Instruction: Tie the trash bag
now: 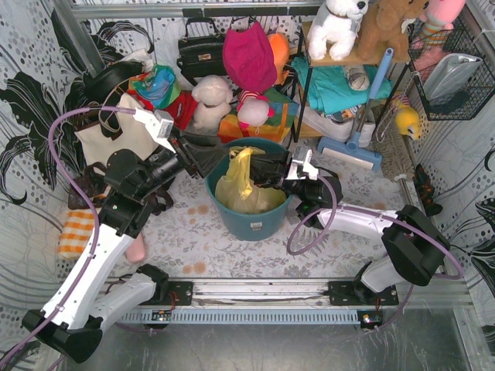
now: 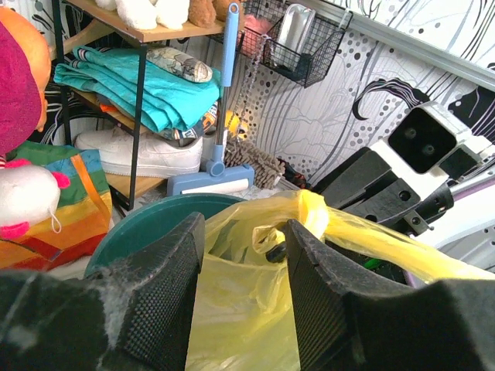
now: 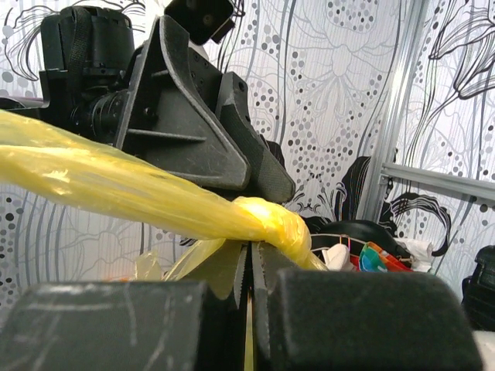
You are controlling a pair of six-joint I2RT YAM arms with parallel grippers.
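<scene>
I see the thin translucent yellow-green plastic trash bag (image 1: 246, 189) sitting inside the round teal plastic bin (image 1: 259, 222), which stands on the floral-patterned tabletop (image 1: 193, 243) between my two arms. The bag's top rises above the bin's rim as a twisted strand. My right jaws are closed tight on that strand, pinching it just beside a bunched lump of plastic. My left jaws stand partly apart, one finger on either side of the bag's loose upper plastic, clamping nothing.
</scene>
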